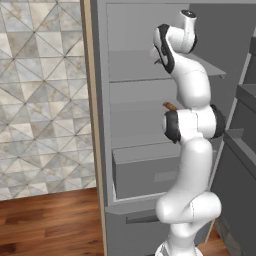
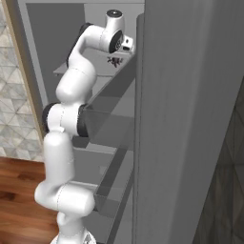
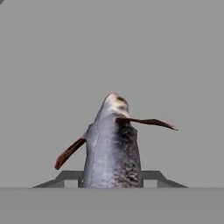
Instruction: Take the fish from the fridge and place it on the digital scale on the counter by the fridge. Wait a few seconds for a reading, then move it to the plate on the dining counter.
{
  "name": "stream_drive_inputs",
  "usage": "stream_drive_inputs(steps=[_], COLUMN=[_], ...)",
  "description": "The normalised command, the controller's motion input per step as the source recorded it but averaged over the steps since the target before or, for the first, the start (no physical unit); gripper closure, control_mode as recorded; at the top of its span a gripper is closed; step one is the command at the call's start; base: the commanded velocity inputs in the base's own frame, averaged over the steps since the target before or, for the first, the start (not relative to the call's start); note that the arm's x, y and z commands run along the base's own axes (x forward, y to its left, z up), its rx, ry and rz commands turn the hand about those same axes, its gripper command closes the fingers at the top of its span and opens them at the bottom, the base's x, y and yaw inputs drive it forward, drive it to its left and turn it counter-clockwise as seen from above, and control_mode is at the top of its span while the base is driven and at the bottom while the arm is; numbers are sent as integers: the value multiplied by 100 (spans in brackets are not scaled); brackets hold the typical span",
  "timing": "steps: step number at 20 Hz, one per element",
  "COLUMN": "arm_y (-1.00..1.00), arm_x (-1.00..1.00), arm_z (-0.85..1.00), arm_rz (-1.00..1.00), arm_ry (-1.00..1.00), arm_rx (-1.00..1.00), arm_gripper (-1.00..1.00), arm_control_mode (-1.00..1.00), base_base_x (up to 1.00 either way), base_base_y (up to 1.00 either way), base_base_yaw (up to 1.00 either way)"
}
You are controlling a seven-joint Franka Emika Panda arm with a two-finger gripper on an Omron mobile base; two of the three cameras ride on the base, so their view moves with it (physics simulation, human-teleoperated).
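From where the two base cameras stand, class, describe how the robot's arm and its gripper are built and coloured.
The arm is made of glossy white, rounded segments joined by dark, nearly black rings at the joints, several showing in the right base view. A short white cylinder with a dark cap tops the wrist. No cables or markings can be made out. In the hand view, the gripper shows small dark grey finger tips.

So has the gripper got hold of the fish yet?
Yes: in the hand view the fish stands right between the two fingertips of the gripper, which is closed on its body.
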Motion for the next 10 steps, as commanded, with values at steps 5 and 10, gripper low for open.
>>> stream_drive_inputs(steps=[5, 10], arm_y=[0, 0], arm_x=[-73, -88], arm_z=[0, 0], arm_rz=[0, 3], arm_ry=[-15, -15], arm_rx=[6, 2], arm_gripper=[100, 100], arm_control_mode=[-100, -100], base_base_x=[0, 0], base_base_y=[0, 0], base_base_yaw=[0, 0])
